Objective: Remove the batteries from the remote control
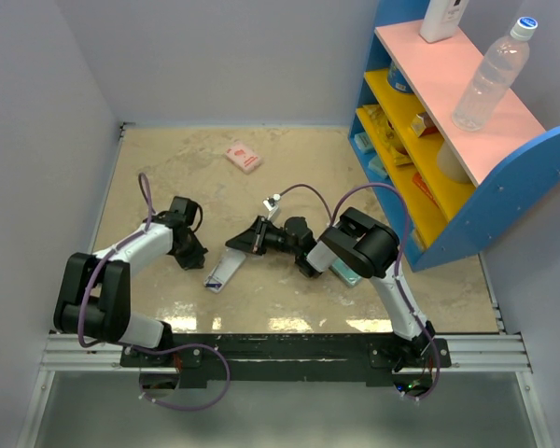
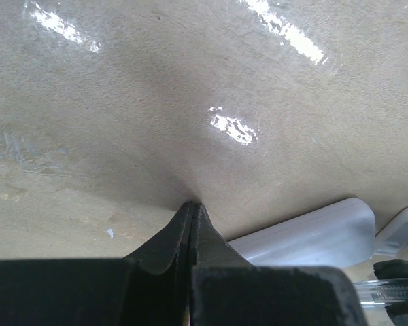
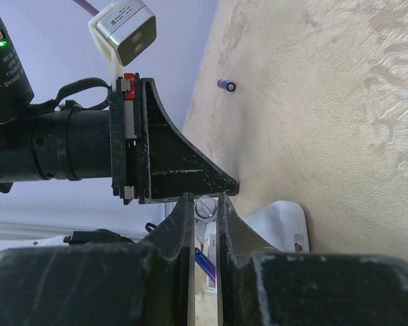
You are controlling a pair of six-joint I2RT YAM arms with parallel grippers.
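Observation:
The white remote control lies flat mid-table, its dark end toward the near edge. It also shows in the left wrist view and the right wrist view. My left gripper is shut and empty, with its tip on the table just left of the remote. My right gripper is over the remote's far end. It is shut on a clear hexagonal pen-like stick. A small purple battery lies on the table beyond the left gripper.
A pink packet lies at the back. A teal flat box sits under my right arm. A blue shelf unit with a bottle stands at the right. A second white piece lies beside the remote.

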